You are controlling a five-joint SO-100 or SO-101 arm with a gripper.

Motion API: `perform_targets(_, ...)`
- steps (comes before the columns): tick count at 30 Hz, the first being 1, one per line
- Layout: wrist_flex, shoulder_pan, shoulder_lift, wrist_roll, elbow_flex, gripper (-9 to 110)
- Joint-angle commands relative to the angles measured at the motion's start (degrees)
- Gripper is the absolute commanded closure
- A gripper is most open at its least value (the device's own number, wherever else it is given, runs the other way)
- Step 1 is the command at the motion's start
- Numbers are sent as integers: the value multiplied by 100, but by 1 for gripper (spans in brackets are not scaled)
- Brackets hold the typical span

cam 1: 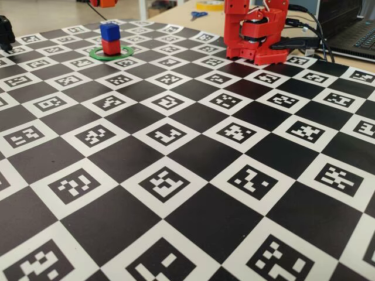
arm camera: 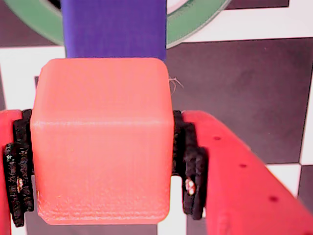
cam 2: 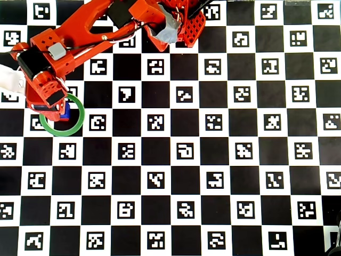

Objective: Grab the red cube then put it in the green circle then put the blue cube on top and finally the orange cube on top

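Observation:
The blue cube (cam 1: 109,31) sits on the red cube (cam 1: 111,47) inside the green circle (cam 1: 117,58) at the far left of the board. In the wrist view my gripper (arm camera: 102,186) is shut on the orange cube (arm camera: 100,142), black pads pressing its two sides. Just beyond it are the blue cube's top (arm camera: 115,27) and the green circle (arm camera: 195,24). From overhead the gripper (cam 2: 53,109) hangs over the green circle (cam 2: 64,134), with a corner of the blue cube (cam 2: 65,113) showing. The red cube is mostly hidden there.
The board is a black-and-white checker mat with printed markers. The red arm base (cam 1: 255,35) stands at the back right, with cables and a laptop (cam 1: 357,35) beside it. Scissors (cam 1: 198,14) lie behind the mat. A black object (cam 1: 6,32) is at the left edge.

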Motion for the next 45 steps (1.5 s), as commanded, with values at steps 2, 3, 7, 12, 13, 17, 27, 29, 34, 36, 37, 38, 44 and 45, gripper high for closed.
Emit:
perform_targets(2, -44, 62, 378, -18, 70, 94)
perform_targets(3, -88, 62, 387, -9, 105, 94)
perform_targets(7, -193, 62, 387, 18, 202, 94)
perform_targets(12, -308, 62, 369, 18, 308, 94)
perform_targets(13, -334, 62, 369, 26, 325, 94)
perform_targets(17, -413, 70, 334, 26, 387, 94)
perform_targets(27, -686, 141, 308, 26, 510, 94)
perform_targets(29, -721, 149, 290, 9, 536, 94)
perform_targets(34, -782, 185, 264, 0, 589, 94)
perform_targets(36, -809, 185, 264, 0, 624, 94)
perform_targets(37, -826, 185, 255, 0, 633, 94)
perform_targets(38, -844, 185, 255, 0, 642, 94)
perform_targets(44, -940, 185, 255, -9, 756, 94)
perform_targets(45, -949, 193, 255, -9, 765, 94)
